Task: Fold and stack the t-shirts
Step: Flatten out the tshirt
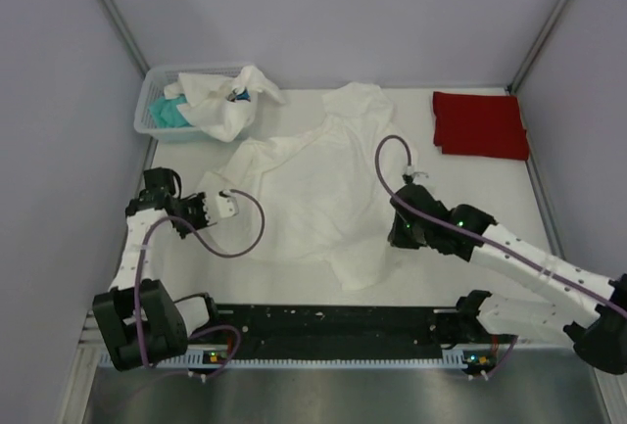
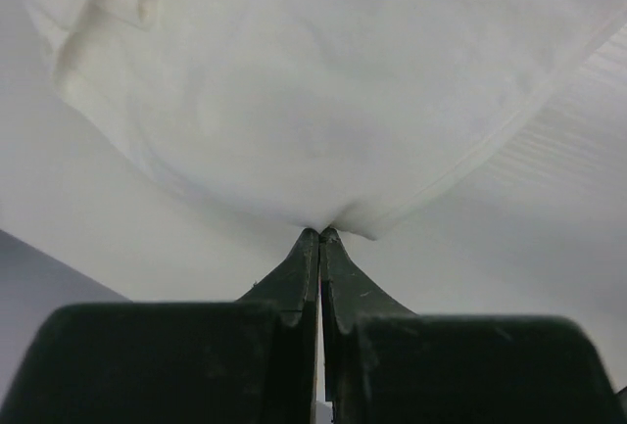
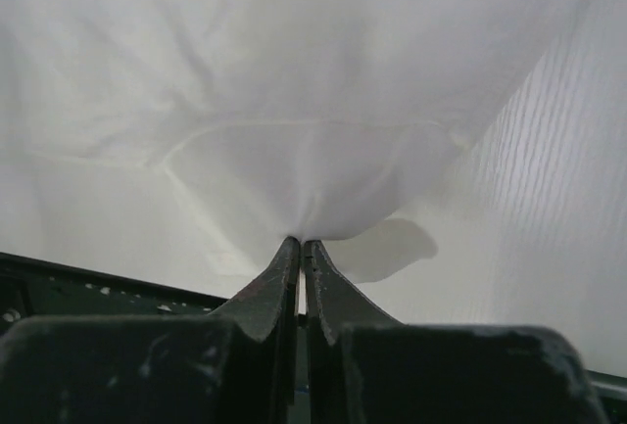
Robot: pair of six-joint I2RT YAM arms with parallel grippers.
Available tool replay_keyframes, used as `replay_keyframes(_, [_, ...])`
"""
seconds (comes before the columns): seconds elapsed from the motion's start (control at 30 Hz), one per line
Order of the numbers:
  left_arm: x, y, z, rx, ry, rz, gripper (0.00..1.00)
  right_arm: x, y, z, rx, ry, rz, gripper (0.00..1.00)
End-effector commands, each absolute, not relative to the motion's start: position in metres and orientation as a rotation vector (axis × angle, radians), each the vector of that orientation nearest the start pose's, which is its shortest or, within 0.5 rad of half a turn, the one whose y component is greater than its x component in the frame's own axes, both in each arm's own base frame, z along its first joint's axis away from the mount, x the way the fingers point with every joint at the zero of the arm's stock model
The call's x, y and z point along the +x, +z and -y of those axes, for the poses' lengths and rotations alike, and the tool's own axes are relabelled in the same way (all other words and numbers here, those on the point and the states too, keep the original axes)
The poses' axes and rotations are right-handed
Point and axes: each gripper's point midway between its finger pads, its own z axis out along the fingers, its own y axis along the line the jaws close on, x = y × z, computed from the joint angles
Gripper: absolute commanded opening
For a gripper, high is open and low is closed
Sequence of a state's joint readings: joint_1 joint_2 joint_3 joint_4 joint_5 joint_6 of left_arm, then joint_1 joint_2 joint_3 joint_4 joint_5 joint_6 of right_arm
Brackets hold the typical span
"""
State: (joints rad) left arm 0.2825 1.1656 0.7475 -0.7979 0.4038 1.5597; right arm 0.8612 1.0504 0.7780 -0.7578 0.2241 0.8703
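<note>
The spread tee [image 1: 313, 184] lies mid-surface [image 1: 470, 179]. At the far left stands the basket [image 1: 147, 111], with crumpled tees [image 1: 220, 101] in it and spilling over its right rim. At the far right lies the folded tee [image 1: 480, 123]. The left end effector [image 2: 320, 235] pinches the spread tee's left edge and the right end effector [image 3: 302, 241] pinches its right edge

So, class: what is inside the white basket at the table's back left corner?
A crumpled white t-shirt spills over the basket rim, with teal cloth beside it. Anything underneath them is covered.

Bright even overhead light, soft shadows, sharp top view, near jaws blurred in wrist views
</note>
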Motion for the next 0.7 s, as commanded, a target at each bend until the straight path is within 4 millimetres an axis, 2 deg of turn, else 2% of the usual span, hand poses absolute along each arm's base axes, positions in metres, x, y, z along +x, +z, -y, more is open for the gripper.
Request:
replay_keyframes(0.0, [0.280,0.142,-0.039,1.374,0.175,-2.094,0.00,0.208,0.219,-0.155,0.086,0.309,-2.277,0.00])
replay_keyframes(0.07, [0.284,0.170,-0.039,1.276,0.164,-2.143,0.00,0.216,0.268,-0.136,0.104,0.279,-2.153,0.00])
replay_keyframes(0.1, [0.282,0.186,-0.034,1.250,0.132,-2.145,0.00,0.216,0.301,-0.125,0.125,0.271,-2.083,0.00])
replay_keyframes(0.13, [0.285,0.207,-0.030,1.231,0.120,-2.116,0.00,0.216,0.326,-0.115,0.135,0.266,-2.024,0.00])
replay_keyframes(0.23, [0.275,0.239,-0.015,1.225,0.084,-2.037,0.00,0.210,0.383,-0.093,0.132,0.262,-1.904,0.00])
replay_keyframes(0.33, [0.262,0.275,-0.003,1.240,0.134,-1.939,0.00,0.199,0.426,-0.078,0.118,0.284,-1.824,0.00])
replay_keyframes(0.4, [0.251,0.305,0.003,1.222,0.167,-1.870,0.00,0.188,0.459,-0.063,0.136,0.324,-1.752,0.00])
replay_keyframes(0.5, [0.236,0.352,0.002,1.152,0.228,-1.829,0.00,0.167,0.498,-0.042,0.171,0.404,-1.647,0.00])
replay_keyframes(0.57, [0.234,0.379,-0.001,1.102,0.280,-1.806,0.00,0.155,0.517,-0.030,0.186,0.448,-1.588,0.00])
replay_keyframes(0.67, [0.236,0.405,-0.006,1.049,0.340,-1.768,0.00,0.153,0.524,-0.022,0.181,0.420,-1.566,0.00])
